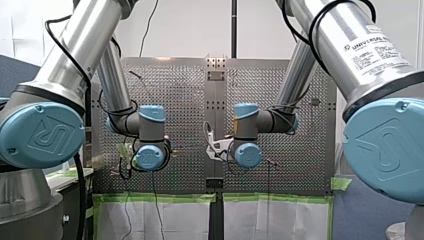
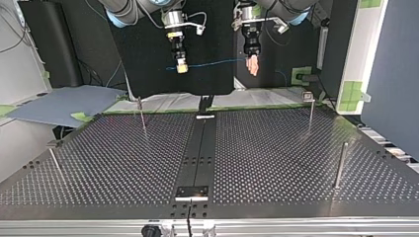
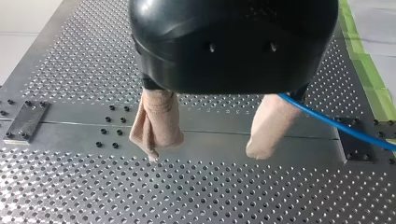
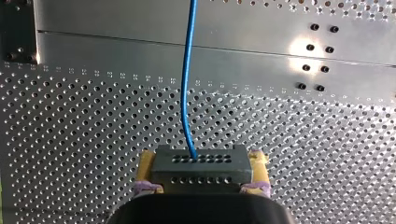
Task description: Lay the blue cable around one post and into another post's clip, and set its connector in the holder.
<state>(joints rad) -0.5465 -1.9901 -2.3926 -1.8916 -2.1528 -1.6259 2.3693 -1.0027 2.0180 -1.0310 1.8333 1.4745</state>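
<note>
connector: a dark grey block (image 4: pixel 198 169) with rows of holes, clamped between the yellow pads of the right gripper (image 4: pixel 201 163) and held above the perforated table (image 4: pixel 84 130).
blue cable: seen (image 4: pixel 186 93) leaving the connector's holed face and running ahead of the right gripper. In the top view it is stretched through the air from the right gripper across to the left gripper (image 2: pixel 253 66).
left gripper: beige-padded fingers (image 3: pixel 157 122) are spread apart with nothing between them. The cable is seen passing close by one finger; contact cannot be told.
posts: thin upright posts (image 2: pixel 142 114) are seen on the table, well apart from the cable.
</note>
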